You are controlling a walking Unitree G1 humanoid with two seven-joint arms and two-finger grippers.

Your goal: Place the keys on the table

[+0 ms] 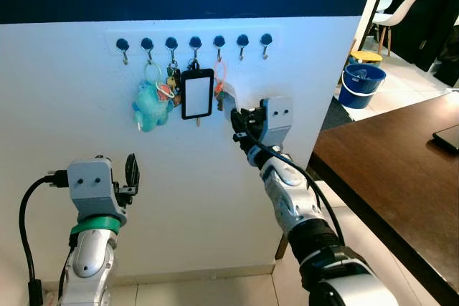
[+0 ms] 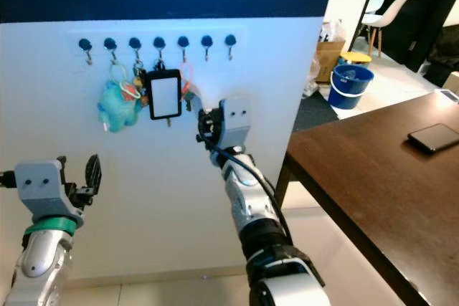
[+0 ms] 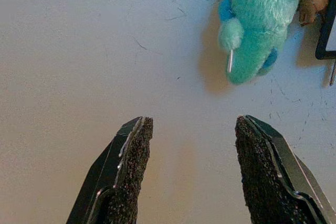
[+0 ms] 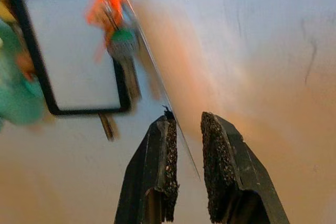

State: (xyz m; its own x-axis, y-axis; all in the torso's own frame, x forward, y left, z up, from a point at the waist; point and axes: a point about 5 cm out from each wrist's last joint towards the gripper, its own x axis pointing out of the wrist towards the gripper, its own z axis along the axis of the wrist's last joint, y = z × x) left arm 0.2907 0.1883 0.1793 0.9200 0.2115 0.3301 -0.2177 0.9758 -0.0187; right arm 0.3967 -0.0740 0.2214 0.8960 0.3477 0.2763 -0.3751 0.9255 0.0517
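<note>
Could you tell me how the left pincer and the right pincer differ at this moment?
The right pincer is raised to the key bunches under the wall hooks; the left pincer sits lower, facing bare wall below the teal plush keychain. The right pincer's fingers are nearly closed around a thin clear tag; the left pincer's are wide apart, holding nothing. Both have two black, rough-padded fingers.

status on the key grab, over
Right end effector raised at the hook rack, beside the orange-ring keys, nothing gripped. Left end effector open, low. Table right.

We see keys [image 1: 219, 91] hanging from wall hooks [image 1: 195, 44] (upper row), with the table [image 1: 387, 170] right.
</note>
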